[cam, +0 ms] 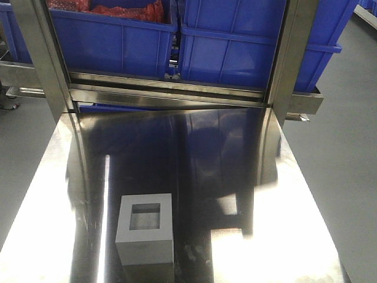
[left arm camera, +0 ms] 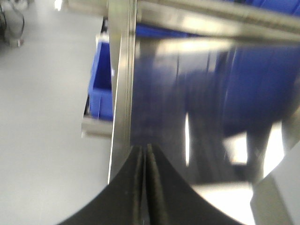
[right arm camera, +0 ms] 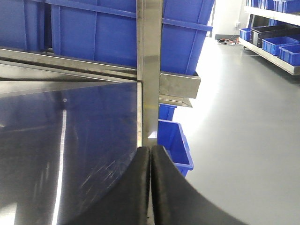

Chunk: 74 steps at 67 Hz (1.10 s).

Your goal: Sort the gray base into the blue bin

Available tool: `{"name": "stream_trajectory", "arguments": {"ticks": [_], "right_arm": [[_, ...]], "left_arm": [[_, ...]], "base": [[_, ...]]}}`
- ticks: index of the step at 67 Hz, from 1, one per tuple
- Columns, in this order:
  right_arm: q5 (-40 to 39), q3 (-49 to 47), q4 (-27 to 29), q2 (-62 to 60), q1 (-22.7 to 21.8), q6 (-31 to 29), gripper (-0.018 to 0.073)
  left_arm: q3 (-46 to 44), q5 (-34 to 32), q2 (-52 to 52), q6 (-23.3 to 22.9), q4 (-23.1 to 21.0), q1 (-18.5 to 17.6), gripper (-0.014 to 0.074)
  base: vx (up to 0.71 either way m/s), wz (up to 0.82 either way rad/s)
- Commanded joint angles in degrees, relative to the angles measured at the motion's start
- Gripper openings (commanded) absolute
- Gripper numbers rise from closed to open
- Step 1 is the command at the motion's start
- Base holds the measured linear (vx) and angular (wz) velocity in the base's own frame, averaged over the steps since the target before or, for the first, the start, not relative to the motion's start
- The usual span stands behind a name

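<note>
The sorting has, by the look of it, not begun: the gray base (cam: 146,227) stands on the polished steel table (cam: 265,194) with its square recess facing up, and nothing is touching it. The left gripper (left arm camera: 144,187) is clenched, its two black fingers pressed flat together with nothing between them. A pale gray corner (left arm camera: 276,197) to its right and slightly ahead is most likely the base, though the left wrist view is too blurred to be sure. The right gripper (right arm camera: 150,187) is likewise closed on nothing and sits near the table's right edge. The base does not show in its view, so it must lie somewhere off to that gripper's left. Well ahead of both grippers, past the far edge of the table and behind a steel rail (cam: 171,88), a blue bin (cam: 235,53) sits on a rack. A second bin (cam: 112,44) beside it holds red material (cam: 118,9). A smaller blue crate (right arm camera: 176,140) sits lower down, ahead and to the right of the right gripper. Everything is left to do: one gripper must open, close around the block, lift it, carry it forward over the rail and let it go inside a blue bin
</note>
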Motion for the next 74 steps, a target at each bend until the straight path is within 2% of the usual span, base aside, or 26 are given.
{"name": "stream_trajectory", "arguments": {"ticks": [1, 24, 37, 50, 65, 74], "right_arm": [[-4.2, 0.3, -0.5, -0.4, -0.3, -0.4, -0.0005], [-4.2, 0.3, -0.5, -0.4, -0.3, -0.4, -0.0005], [-4.2, 0.3, -0.5, -0.4, -0.3, -0.4, -0.0005], [-4.3, 0.3, -0.5, -0.4, -0.3, -0.4, -0.0005], [-4.3, 0.3, -0.5, -0.4, -0.3, -0.4, -0.0005], [-4.3, 0.3, -0.5, -0.4, -0.3, -0.4, -0.0005]], "left_arm": [[-2.0, -2.7, 2.3, -0.5, -0.4, -0.4, -0.0007], [-2.0, -2.6, 2.5, -1.2, -0.4, -0.4, -0.0003], [-2.0, -2.4, 2.5, -1.2, -0.4, -0.4, 0.0048], [-2.0, -1.4, 2.5, -1.2, -0.4, -0.4, 0.0179], [-2.0, -0.8, 2.5, -0.9, -0.3, -0.4, 0.0386], [-2.0, -1.7, 2.5, -0.9, -0.3, -0.4, 0.0454]], "base": [[0.0, 0.0], [0.0, 0.0], [0.0, 0.0], [0.0, 0.0], [0.0, 0.0], [0.0, 0.0]]}}
